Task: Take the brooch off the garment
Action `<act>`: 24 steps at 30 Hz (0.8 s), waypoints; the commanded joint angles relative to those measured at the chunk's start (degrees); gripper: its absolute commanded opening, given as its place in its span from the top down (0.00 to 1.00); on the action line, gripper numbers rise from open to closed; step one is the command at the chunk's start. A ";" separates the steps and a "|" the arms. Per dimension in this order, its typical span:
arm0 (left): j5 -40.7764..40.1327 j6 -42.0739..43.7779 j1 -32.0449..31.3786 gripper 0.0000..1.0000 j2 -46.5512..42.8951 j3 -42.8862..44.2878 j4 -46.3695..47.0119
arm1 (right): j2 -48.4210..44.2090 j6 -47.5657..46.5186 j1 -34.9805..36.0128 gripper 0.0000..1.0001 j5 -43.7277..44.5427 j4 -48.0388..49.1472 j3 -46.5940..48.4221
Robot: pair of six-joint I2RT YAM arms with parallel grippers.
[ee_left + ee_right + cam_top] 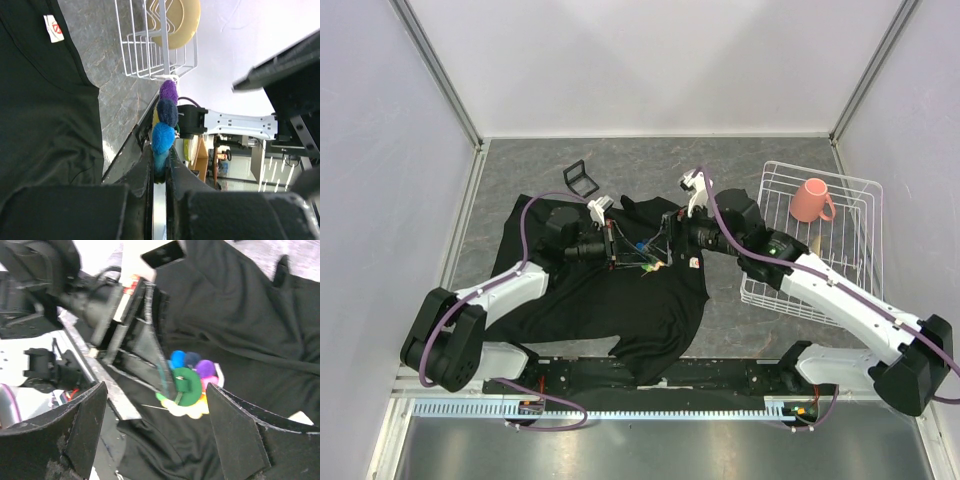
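Pinching only the blue rim of the brooch [162, 136], the left claw [160, 167] holds it well above the garment [45, 100]; it may slip, or a caught pin may drag the garment up. The right claw [157, 415] stands wide open short of it, touching nothing.

Grey mottled table [640, 160], black garment [630, 310] spread on it, white wire basket [842, 178] right, small black stand [580, 178] behind
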 commanded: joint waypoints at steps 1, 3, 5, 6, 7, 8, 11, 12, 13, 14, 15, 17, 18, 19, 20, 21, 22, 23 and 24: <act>4.06 4.83 -0.17 0.98 -0.57 2.96 -3.58 | 0.98 -6.26 -3.28 0.18 2.25 -8.29 1.38; 4.07 5.18 -0.17 0.98 -1.10 3.23 -4.20 | 2.29 -6.78 -3.73 0.24 -0.12 -8.03 1.03; 4.15 5.45 -0.17 0.98 -1.28 3.40 -4.46 | 3.09 -7.05 -4.00 0.32 -1.19 -7.68 0.50; 4.15 5.62 -0.17 0.98 -1.36 3.49 -4.72 | 3.62 -7.22 -3.91 0.34 -1.89 -7.42 0.24; 4.15 5.71 -0.26 0.98 -1.45 3.49 -4.90 | 3.71 -6.88 -4.00 0.35 -3.11 -6.11 -0.20; 4.15 5.71 -0.26 0.98 -1.37 3.49 -4.90 | 3.71 -6.61 -4.08 0.36 -3.74 -5.49 -0.90; 4.33 5.80 -0.26 0.98 -1.37 3.58 -4.90 | 4.15 -5.56 -4.26 0.35 -7.42 -2.59 -2.13; 4.42 5.80 -0.26 0.98 -1.28 3.49 -4.90 | 4.50 -5.38 -4.26 0.35 -7.78 -1.80 -2.40; 4.50 5.89 -0.26 0.98 -1.28 3.49 -4.90 | 4.59 -5.38 -4.26 0.35 -8.22 -1.70 -2.57; 4.59 5.89 -0.26 0.98 -1.36 3.58 -4.90 | 4.85 -5.38 -4.43 0.36 -8.22 -1.61 -2.66; 4.77 5.89 -0.26 0.98 -1.45 3.58 -4.90 | 5.11 -5.47 -4.44 0.36 -8.22 -1.70 -2.84; 5.03 6.06 -0.26 0.98 -1.72 3.58 -4.90 | 5.29 -5.21 -4.87 0.36 -9.71 -0.91 -3.63; 5.29 6.24 -0.26 0.98 -1.80 3.66 -4.90 | 5.38 -5.20 -5.05 0.38 -10.24 -0.13 -3.89; 5.47 6.33 -0.26 0.98 -2.07 3.67 -4.82 | 5.47 -5.03 -5.31 0.38 -10.59 0.23 -4.33; 5.65 6.41 -0.26 0.98 -1.98 3.58 -4.64 | 5.47 -4.94 -5.40 0.40 -11.12 0.41 -4.51; 6.08 6.42 -0.26 0.98 -2.07 3.58 -4.38 | 5.73 -4.59 -5.49 0.41 -11.39 0.76 -4.68; 6.09 6.33 -0.26 0.98 -2.16 3.49 -4.11 | 5.73 -4.42 -5.84 0.43 -11.82 1.37 -5.03; 6.26 6.33 -0.26 0.98 -2.16 3.40 -3.94 | 5.82 -4.15 -6.02 0.44 -12.26 1.81 -5.21; 6.52 6.24 -0.26 0.98 -2.07 3.40 -3.50 | 5.82 -3.72 -6.02 0.44 -12.79 2.16 -5.47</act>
